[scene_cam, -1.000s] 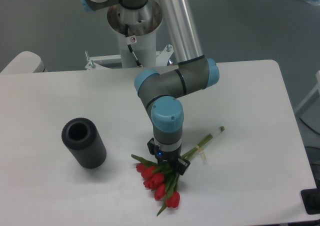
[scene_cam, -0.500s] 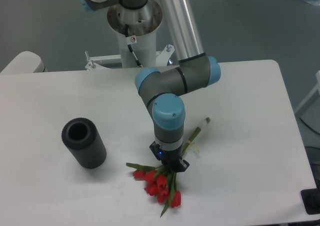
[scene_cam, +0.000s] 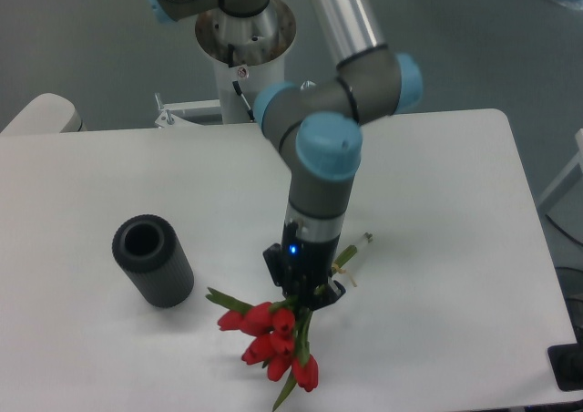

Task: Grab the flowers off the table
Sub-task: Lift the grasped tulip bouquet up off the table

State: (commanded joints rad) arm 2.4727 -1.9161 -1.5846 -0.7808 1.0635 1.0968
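Up comes the arm since a second ago: the blue wrist joint sits much higher in view now, and the bunch has travelled with it, blooms swung toward the left and the stem tips pulled in closer to the tool.

Big picture first: the table spreads white across the scene, with the black ribbed vase standing upright on it at the left, well apart from the action.

Now the arm, reaching down near the middle of the near edge. Its gripper is clamped on the flowers, jaws closed around the stems just above the leaves. That's my read from how the bunch hangs off the tool.

And here's the relation that matters: the bunch's long axis runs on a diagonal, red heads hanging near and left of the tool, stem ends poking out far and right toward the pale tie. The heads droop below the jaws, so the heavy end is the near one.

Is it clear of the surface? Hard to call. The blooms look lifted, but I can't tell whether the lowest tulip or the stem tips are touching the tabletop.

My judgement: the pick is nearly complete, and a straight rise would finish it, with that drooping head end the risk for slipping.
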